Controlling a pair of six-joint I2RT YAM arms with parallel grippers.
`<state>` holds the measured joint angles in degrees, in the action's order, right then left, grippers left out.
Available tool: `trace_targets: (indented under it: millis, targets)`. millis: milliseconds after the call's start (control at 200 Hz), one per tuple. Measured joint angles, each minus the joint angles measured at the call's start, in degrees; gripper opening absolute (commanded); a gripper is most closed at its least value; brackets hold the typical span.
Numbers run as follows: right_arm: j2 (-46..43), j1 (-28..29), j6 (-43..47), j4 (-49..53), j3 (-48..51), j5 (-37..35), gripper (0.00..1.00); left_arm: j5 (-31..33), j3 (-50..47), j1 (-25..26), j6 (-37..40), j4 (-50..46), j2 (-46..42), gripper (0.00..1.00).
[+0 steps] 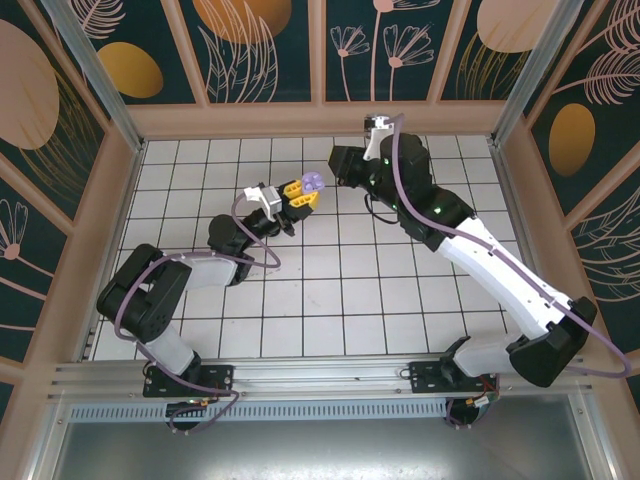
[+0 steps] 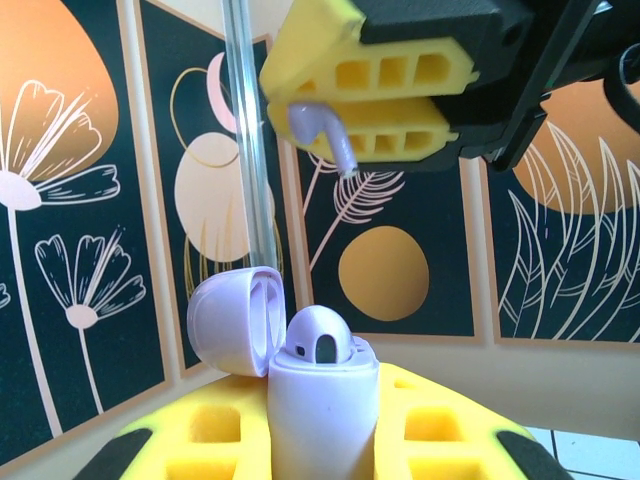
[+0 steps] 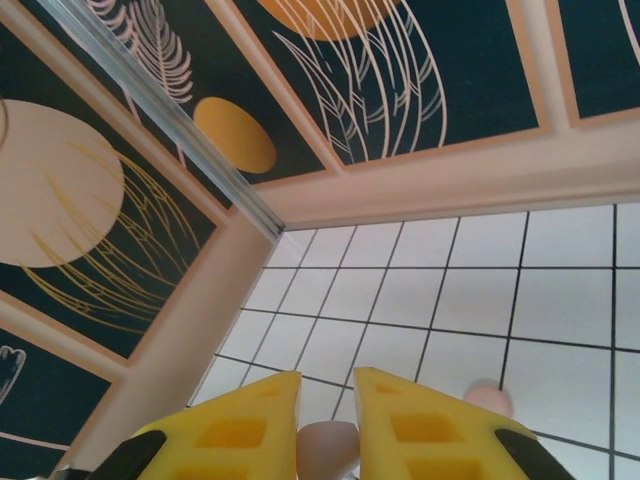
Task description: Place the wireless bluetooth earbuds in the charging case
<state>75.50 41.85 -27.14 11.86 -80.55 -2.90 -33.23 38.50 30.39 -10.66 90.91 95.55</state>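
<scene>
Lavender charging case (image 2: 318, 425), lid open, is clamped upright in the left gripper (image 1: 304, 190) above the table's (image 1: 400, 300) far middle, one lavender earbud (image 2: 320, 345) already seated. The second earbud (image 2: 322, 128) is pinched in the right gripper's (image 2: 300, 98) narrow jaws just above, not yet inserted.

Two lavender earbuds: one earbud (image 2: 318, 345) seated in the charging case (image 2: 320, 420), the second earbud (image 2: 322, 125) pinched by the right end effector (image 2: 300, 100). One charging case, lavender, with one open lid (image 2: 235, 320). Two end effectors in all, counting the left end effector (image 1: 305, 190). One blurred pinkish blob (image 3: 487, 400) on the table (image 3: 560, 300).
</scene>
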Motion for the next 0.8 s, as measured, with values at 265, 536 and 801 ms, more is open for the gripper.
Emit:
trace_targets:
  millis: [265,536,801]
  targets:
    - [-1.0,2.0,-0.3,-3.7,2.6,0.4,0.19,0.0,1.0,0.0,-2.2,0.6,1.0,0.0]
    - [-1.0,2.5,-0.9,-7.0,6.0,0.4,0.19,0.0,1.3,0.0,-3.7,0.6,1.5,0.0]
    - [-1.0,2.8,-1.8,-9.4,7.8,0.5,0.19,0.0,1.3,0.0,-4.3,0.6,1.5,0.0]
